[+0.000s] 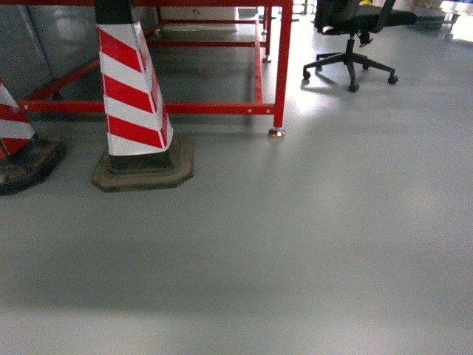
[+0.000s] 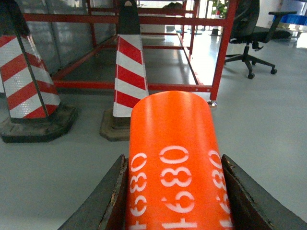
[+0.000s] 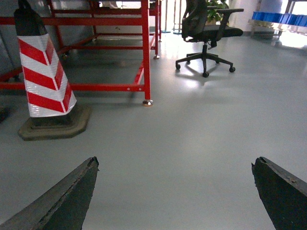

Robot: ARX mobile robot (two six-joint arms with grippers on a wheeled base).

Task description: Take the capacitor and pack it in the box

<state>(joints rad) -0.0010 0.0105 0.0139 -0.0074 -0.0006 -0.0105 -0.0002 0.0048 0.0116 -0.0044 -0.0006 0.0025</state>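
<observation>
The orange cylindrical capacitor [image 2: 175,167] with white "680" numerals lies lengthwise between the two dark fingers of the left pincer [image 2: 175,201], both fingers pressed against its sides, its rounded far end jutting out beyond them above the grey floor [image 2: 268,134]. The right pincer [image 3: 175,191] stands spread wide with nothing between its fingers. Ahead stand a red-and-white striped traffic cone [image 1: 133,96], a red metal frame [image 1: 281,66] and a black wheeled office chair [image 1: 351,37].
</observation>
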